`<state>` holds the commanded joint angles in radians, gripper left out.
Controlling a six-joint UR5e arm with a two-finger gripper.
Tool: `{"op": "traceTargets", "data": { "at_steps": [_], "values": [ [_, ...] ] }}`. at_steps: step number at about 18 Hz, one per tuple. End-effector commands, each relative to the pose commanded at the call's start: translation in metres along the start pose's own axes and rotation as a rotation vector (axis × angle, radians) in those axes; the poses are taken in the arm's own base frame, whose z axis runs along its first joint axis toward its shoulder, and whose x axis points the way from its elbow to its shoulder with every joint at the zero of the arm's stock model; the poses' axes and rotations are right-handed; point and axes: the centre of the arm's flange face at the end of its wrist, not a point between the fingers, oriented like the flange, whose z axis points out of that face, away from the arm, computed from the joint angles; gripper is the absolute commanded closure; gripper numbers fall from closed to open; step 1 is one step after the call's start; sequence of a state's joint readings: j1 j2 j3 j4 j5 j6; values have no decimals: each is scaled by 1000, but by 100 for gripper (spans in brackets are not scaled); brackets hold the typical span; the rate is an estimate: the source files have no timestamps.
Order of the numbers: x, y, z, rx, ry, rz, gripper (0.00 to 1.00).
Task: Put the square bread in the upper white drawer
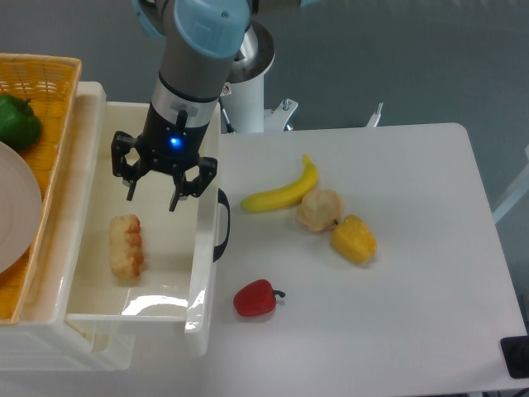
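The square bread (126,246), tan with an orange-brown crust, lies on its edge on the floor of the upper white drawer (198,273), toward its left wall. My gripper (151,198) hangs above the drawer, a little up and to the right of the bread. Its fingers are spread open with nothing between them. The drawer's black handle (221,223) faces the table on the right.
A woven orange basket (37,78) at the far left holds a green pepper (18,121) and a white plate (15,207). On the table lie a banana (283,192), a round beige bun (319,209), a yellow pepper-like lump (354,239) and a red pepper (255,298).
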<state>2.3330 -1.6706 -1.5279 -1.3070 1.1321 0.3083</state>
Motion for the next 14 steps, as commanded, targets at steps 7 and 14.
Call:
{"op": "traceTargets", "data": {
  "at_steps": [7,14],
  "values": [
    [-64,6,-30,46,-41,-45,0],
    [-126,16,-50,44,-150,38,0]
  ]
}}
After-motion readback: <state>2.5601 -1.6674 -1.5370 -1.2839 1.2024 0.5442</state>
